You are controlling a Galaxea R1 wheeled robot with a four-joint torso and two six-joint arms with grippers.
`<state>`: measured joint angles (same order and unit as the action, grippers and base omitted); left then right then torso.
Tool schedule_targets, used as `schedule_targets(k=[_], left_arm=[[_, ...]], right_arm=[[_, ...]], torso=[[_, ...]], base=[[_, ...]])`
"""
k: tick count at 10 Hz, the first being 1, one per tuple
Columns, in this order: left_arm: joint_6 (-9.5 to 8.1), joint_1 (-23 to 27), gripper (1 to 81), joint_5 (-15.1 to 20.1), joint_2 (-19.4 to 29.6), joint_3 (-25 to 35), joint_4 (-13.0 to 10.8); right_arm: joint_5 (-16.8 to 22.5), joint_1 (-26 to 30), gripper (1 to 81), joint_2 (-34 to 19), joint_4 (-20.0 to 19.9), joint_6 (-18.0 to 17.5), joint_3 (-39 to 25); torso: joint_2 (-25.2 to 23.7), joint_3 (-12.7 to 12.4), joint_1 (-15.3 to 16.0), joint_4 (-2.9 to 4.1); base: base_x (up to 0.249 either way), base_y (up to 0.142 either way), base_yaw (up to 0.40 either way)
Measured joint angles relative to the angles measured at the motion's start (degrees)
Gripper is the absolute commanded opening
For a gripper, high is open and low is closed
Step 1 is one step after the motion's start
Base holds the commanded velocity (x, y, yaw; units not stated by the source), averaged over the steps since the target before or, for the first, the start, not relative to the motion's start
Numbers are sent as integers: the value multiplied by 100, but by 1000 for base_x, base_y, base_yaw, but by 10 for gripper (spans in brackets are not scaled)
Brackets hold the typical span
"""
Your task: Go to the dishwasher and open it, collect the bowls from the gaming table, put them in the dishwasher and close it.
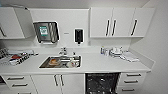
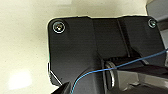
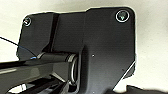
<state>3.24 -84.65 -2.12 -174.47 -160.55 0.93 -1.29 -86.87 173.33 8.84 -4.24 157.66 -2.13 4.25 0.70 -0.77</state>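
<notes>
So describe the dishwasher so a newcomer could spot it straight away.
Find the white counter with the sink. Below it, right of the sink, the dishwasher shows as a dark open cavity, while the cabinets and drawers beside it have white fronts with dark handles.

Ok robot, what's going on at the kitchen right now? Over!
Facing the counter. Dishwasher under it showing its dark inside, looks open. Sink holds dishes. Grippers: can't tell.

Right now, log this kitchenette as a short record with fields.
place: white kitchenette counter beneath white wall cabinets
dishwasher: built-in dishwasher below the counter, right of the sink, dark interior showing, so open
sink: steel sink set in the counter, items inside
wall: paper towel dispenser and black soap dispenser
counter right: white dishes
</notes>
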Motion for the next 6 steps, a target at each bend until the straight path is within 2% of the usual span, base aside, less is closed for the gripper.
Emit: schedule_targets(k=[2, 6], left_arm=[[0, 1, 811, 6, -17, 0, 0], [0, 6, 811, 41, -61, 0, 0]], right_arm=[[2, 0, 811, 0, 2, 0, 0], [52, 18, 811, 7, 0, 0, 0]], torso=[[0, -105, -6, 0], [0, -103, -11, 0]], base=[[0, 0, 0], [0, 0, 0]])
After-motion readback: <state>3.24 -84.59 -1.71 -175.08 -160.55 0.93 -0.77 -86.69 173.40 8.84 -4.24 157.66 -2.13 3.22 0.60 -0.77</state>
